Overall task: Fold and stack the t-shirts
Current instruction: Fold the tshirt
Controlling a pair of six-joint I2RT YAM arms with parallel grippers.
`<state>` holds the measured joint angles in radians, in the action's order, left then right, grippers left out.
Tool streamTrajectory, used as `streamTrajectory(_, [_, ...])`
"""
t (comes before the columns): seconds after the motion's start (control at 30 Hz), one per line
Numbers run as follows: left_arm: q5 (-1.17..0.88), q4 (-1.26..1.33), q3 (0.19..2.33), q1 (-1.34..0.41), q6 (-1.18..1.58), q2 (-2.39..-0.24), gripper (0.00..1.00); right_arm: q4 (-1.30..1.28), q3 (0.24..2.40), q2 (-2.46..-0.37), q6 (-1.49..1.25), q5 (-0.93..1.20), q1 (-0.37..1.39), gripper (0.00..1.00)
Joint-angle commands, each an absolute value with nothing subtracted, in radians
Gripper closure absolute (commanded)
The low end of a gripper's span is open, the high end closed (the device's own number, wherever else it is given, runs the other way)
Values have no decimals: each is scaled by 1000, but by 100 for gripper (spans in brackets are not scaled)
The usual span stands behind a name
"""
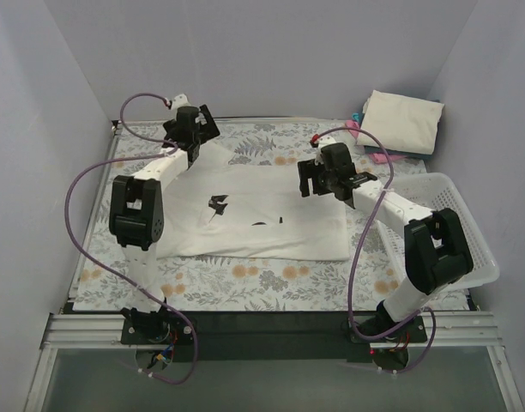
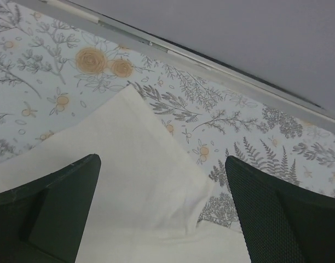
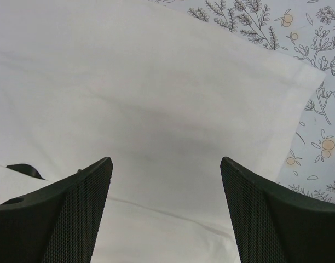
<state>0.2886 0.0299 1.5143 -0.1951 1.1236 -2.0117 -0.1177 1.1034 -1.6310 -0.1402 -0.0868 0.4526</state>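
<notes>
White plastic lattice forms the basket (image 1: 473,227) on the near right of the table (image 1: 245,283), partly behind the right arm's elbow. The table wears a flower-and-fern pattern, and a strip of it shows bare between the arm bases and the nearest hem of the cloth.

Past that strip, a white t-shirt (image 1: 262,215) lies spread in the middle of the table, mostly flat, with small dark print marks (image 1: 218,204) left of its centre. Its near edge runs roughly straight across; the right side ends just short of the basket.

Over the right part of the shirt hangs the right claw (image 1: 321,189). From the right wrist, its two black fingers stand wide apart (image 3: 166,161) with nothing between them, and plain white cloth (image 3: 156,98) fills the space below. The tips do not touch the cloth.

Farther back, the left claw (image 1: 200,134) sits at the shirt's far left corner. In the left wrist view its fingers are also spread apart and empty (image 2: 162,164), straddling a pointed flap of the shirt (image 2: 129,181) that lies on the patterned table, near the table's far edge.

In the far right corner rests a folded stack (image 1: 404,120): a cream piece on top, with pink (image 1: 355,129) and a bit of blue (image 1: 359,114) peeking out at its left side, well apart from the spread shirt.
</notes>
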Motion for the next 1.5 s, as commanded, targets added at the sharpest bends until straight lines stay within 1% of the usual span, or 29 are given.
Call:
streamTrajectory(0.0, [316, -101, 1663, -233, 938, -2167, 11, -95, 1068, -1598, -123, -75, 451, 27])
streamTrajectory(0.07, [348, -109, 1721, -244, 882, -2227, 11, -92, 1054, -1591, -120, -72, 449, 27])
streamTrajectory(0.17, [344, -98, 1756, -250, 858, -2266, 11, -81, 1034, -1574, -118, -63, 449, 27])
streamTrajectory(0.7, [365, -35, 1876, -262, 730, -2394, 11, -38, 959, -1557, -129, -25, 449, 27])
streamTrajectory(0.8, [365, -35, 1884, -262, 726, -2422, 13, -34, 954, -1555, -129, -25, 449, 27])
streamTrajectory(1.03, [376, -37, 1917, -264, 724, -2457, 20, -29, 937, -1532, -130, -28, 449, 27])
streamTrajectory(1.07, [371, -37, 1919, -262, 726, -2457, 22, -29, 934, -1531, -132, -29, 449, 27])
streamTrajectory(1.1, [371, -35, 1921, -264, 726, -2460, 25, -29, 931, -1528, -132, -31, 449, 27])
streamTrajectory(1.2, [382, -37, 1917, -262, 723, -2464, 29, -26, 927, -1520, -133, -32, 449, 27])
streamTrajectory(1.23, [385, -38, 1914, -262, 723, -2464, 33, -26, 927, -1519, -133, -32, 449, 27])
streamTrajectory(1.3, [399, -38, 1904, -262, 724, -2462, 36, -26, 927, -1517, -135, -35, 449, 27])
streamTrajectory(1.4, [405, -37, 1896, -264, 729, -2464, 48, -28, 927, -1523, -133, -37, 449, 27])
streamTrajectory(1.43, [405, -37, 1896, -262, 730, -2464, 64, -28, 927, -1525, -132, -37, 449, 27])
streamTrajectory(1.47, [408, -37, 1898, -262, 733, -2465, 74, -26, 927, -1526, -133, -37, 448, 27])
